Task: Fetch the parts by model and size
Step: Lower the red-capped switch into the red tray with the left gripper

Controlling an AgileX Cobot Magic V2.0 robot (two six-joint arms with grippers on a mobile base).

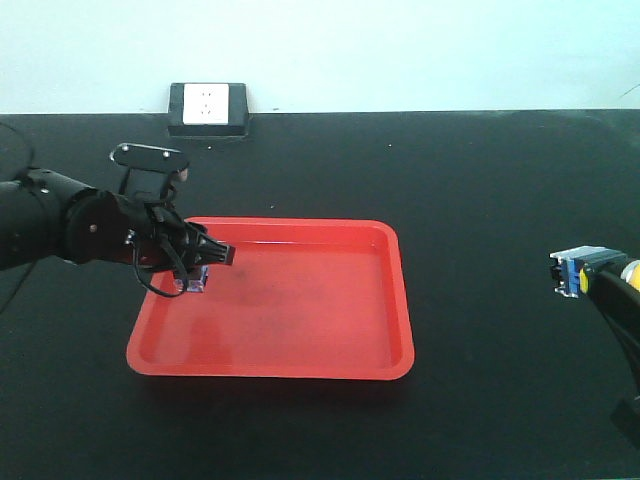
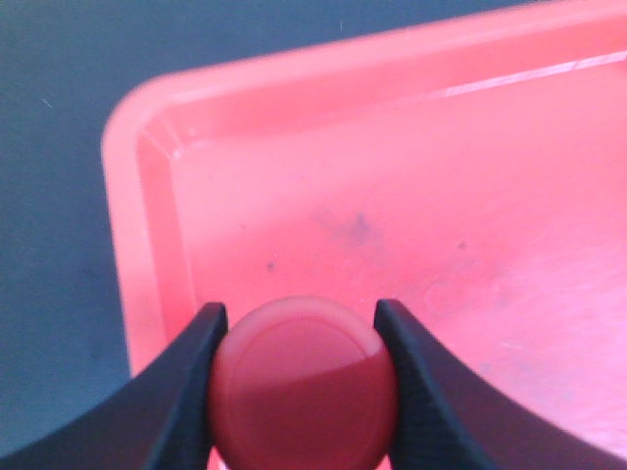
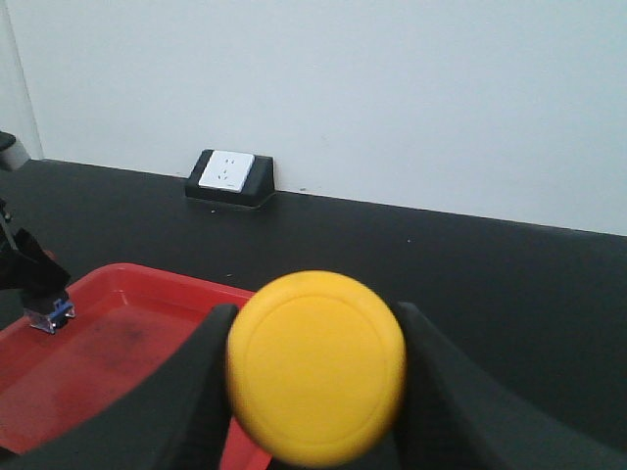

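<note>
Switches x2: red one (image 2: 302, 384) gripped by L hand (image 2: 299, 311) over tray (image 1: 300, 320), yellow one (image 3: 315, 367) by R hand (image 3: 313, 311).

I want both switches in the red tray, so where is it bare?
The tray is bare from its middle to the right and near rims. Crowded only by its left rim, where the left gripper holds the red-capped switch. The right gripper holds the yellow-capped switch outside it.

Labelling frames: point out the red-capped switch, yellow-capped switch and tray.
red-capped switch (image 2: 304, 387): left wrist view, cap face.
yellow-capped switch (image 3: 315, 367): right wrist view, cap face.
red tray (image 1: 405, 300): front view, right rim.
</note>
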